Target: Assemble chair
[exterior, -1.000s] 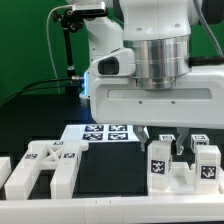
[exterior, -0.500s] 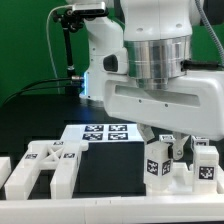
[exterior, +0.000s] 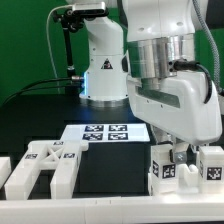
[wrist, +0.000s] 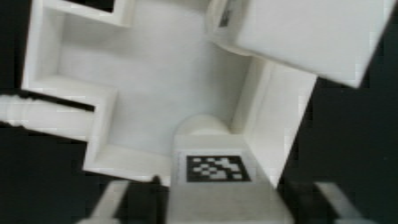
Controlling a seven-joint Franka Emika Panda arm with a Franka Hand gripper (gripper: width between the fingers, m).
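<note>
**Exterior and wrist views, chair assembly.** You are looking at the pincer (wrist: 222,203), which is hanging low over the table (exterior: 115,172) with its two fingers (wrist: 132,205) standing part-way apart. Between them a tagged chair part (wrist: 228,135) is sitting, its black-and-white square tag (wrist: 217,168) facing the wrist camera. The fingers are showing only as blurred grey strips at the edge of the wrist view. You cannot tell whether they are pressing on this part or merely flanking it.

Beyond the tag, white flat surfaces with stepped edges are spreading away from the pincer. Where one piece is ending and the next beginning is not clear.

In the exterior view the pincer is reaching down among a cluster of upright white blocks. One tagged block (exterior: 162,170) is standing between its fingers. Another tagged block (exterior: 212,166) is standing just beside it on the exterior view's right.

Well apart from the pincer, toward the exterior view's left, an H-shaped chair part (exterior: 45,165) is lying flat on the black table. The marker board (exterior: 103,132) is lying between that part and the pincer, farther back, near the arm's base (exterior: 103,70).
</note>
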